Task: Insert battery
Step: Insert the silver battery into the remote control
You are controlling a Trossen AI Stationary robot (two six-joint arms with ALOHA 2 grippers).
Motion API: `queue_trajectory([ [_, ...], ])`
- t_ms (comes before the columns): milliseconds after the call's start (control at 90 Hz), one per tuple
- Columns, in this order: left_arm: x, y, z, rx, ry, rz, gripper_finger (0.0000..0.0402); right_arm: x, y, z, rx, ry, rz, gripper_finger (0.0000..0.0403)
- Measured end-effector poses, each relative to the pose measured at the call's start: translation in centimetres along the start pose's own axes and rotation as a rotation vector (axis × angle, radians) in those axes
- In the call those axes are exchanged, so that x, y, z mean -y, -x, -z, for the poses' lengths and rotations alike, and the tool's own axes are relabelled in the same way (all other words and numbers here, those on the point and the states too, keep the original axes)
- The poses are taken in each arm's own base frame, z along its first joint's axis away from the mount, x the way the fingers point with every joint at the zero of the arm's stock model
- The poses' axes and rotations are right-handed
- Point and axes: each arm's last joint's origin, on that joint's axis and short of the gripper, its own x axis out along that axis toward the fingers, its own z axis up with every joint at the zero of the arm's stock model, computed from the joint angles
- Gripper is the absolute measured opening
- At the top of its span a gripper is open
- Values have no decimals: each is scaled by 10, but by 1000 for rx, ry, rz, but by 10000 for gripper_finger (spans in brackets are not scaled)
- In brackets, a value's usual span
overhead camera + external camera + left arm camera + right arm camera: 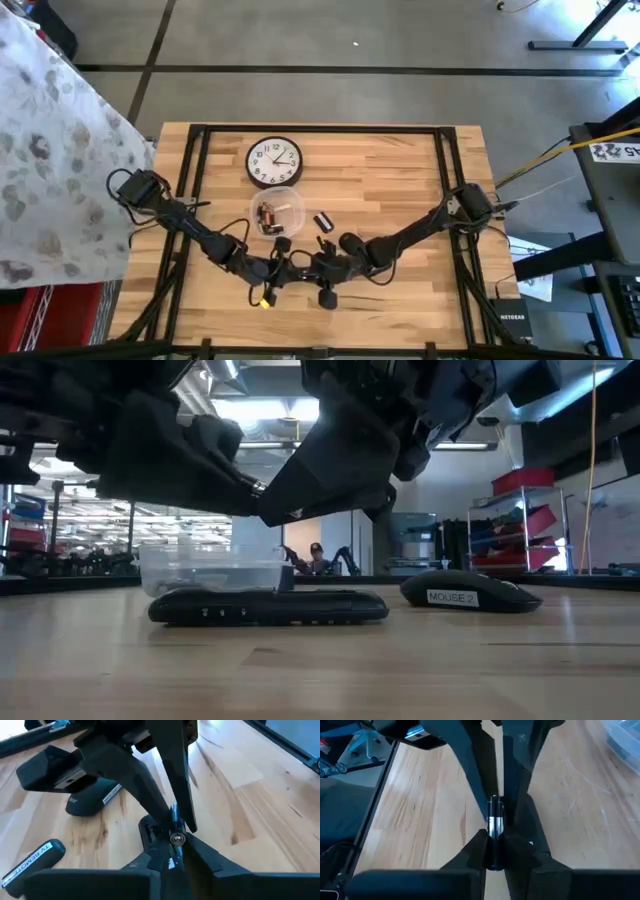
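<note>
Both grippers pinch one slim, glossy cylindrical battery (493, 822) above wood.

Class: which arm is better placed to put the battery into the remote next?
Probably the right. The battery lies lengthwise in the right gripper, clamped along its body, while the left gripper only meets its end. The remote lies beneath both.

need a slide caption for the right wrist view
Both grippers meet over the light wooden table, pinching a small silver-and-black cylindrical battery between their dark fingers.
</note>
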Motion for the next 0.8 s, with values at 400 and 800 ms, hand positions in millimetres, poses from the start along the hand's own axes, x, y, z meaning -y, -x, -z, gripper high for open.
queue_trajectory([
  [400, 3, 1, 0, -1, -18, 61, 70, 0, 0, 1, -6, 6, 5, 28],
  [800, -4, -1, -4, 31, 58, -26, 127, 1, 0, 1, -5, 5, 12, 28],
])
